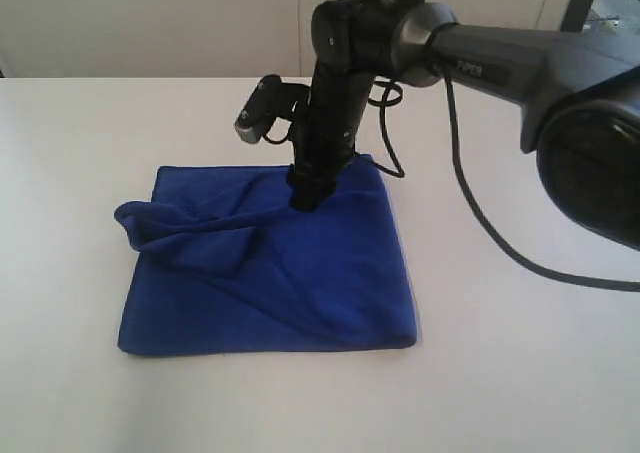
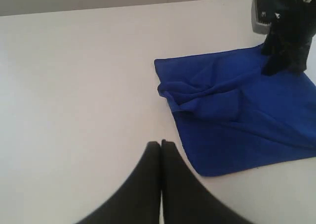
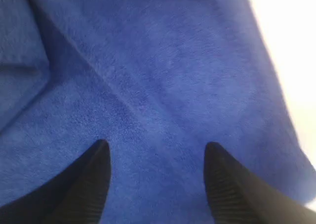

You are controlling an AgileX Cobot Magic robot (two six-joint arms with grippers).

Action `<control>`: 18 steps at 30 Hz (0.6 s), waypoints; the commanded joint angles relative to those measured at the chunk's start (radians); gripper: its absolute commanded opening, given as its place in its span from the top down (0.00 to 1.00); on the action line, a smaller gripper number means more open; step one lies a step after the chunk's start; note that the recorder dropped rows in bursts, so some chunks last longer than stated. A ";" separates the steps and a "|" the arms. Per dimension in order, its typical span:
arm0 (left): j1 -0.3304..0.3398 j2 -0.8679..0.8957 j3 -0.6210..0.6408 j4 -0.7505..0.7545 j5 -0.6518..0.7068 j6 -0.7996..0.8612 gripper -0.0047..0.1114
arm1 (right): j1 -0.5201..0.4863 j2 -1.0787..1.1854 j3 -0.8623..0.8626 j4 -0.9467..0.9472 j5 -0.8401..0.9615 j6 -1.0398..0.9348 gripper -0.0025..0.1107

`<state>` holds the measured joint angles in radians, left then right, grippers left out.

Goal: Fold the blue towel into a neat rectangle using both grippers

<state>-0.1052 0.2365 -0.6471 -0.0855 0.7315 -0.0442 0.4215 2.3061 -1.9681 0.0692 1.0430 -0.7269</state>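
- Left gripper: clenched, empty, over bare table, apart from cloth. Risk: no help with fold unless opened.
- Blue towel: on table, doubled, bunched along left edge. Risk: bunch unsmoothed, rectangle uneven.
- Right gripper: released, jaws spread, tips at towel's far part. Risk: lift snags pile, drags top layer.
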 commanded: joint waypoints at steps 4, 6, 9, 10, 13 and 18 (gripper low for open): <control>-0.007 -0.007 0.008 -0.001 0.002 -0.001 0.96 | -0.005 0.088 0.005 0.008 -0.039 -0.086 0.48; -0.007 -0.007 0.008 -0.001 0.002 -0.001 0.96 | -0.005 0.115 0.005 0.017 -0.035 -0.084 0.44; -0.007 -0.007 0.008 -0.001 0.002 -0.001 0.96 | -0.005 0.142 0.005 0.019 -0.012 -0.071 0.43; -0.007 -0.007 0.008 -0.001 0.002 -0.001 0.96 | -0.005 0.151 0.005 0.017 -0.008 -0.041 0.43; -0.007 -0.007 0.008 -0.001 0.002 -0.001 0.96 | -0.005 0.160 0.005 -0.002 -0.016 0.070 0.43; -0.007 -0.007 0.008 -0.001 0.002 -0.001 0.96 | -0.024 0.173 0.005 -0.015 -0.016 0.236 0.43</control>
<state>-0.1052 0.2365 -0.6471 -0.0855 0.7315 -0.0442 0.4072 2.4140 -1.9842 0.0739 1.0422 -0.5785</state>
